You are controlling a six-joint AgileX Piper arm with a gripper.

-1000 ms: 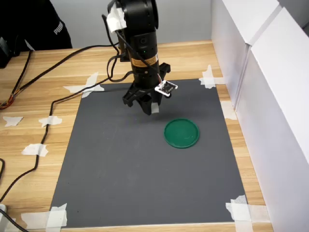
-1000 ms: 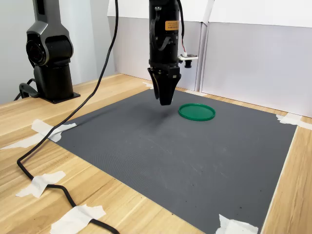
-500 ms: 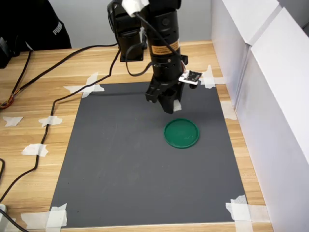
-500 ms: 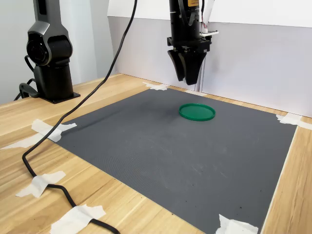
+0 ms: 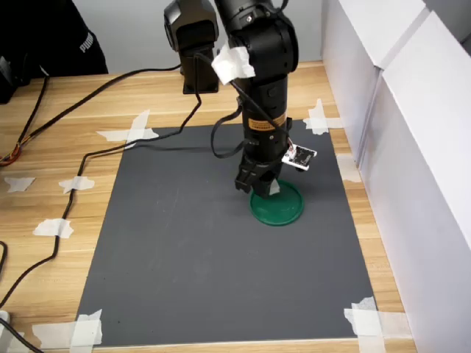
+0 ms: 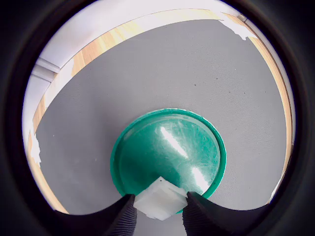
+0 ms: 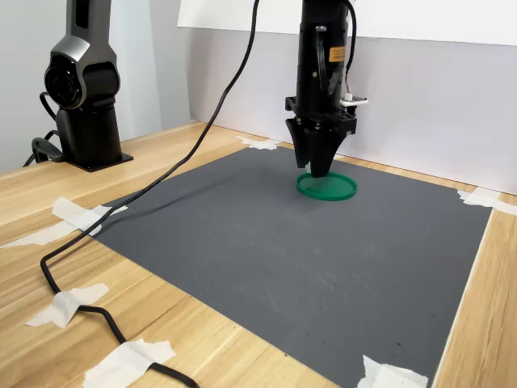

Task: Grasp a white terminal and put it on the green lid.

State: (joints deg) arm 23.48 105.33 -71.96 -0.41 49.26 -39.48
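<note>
Gripper (image 6: pixel 158 216) fingers pinch white terminal (image 6: pixel 160 198) over green lid (image 6: pixel 167 152), apparently clear.

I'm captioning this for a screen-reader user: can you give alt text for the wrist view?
A gripper holds a small white terminal between its two dark fingers, above the near edge of a round green lid. The lid lies on a grey mat bordered by light wood.
</note>
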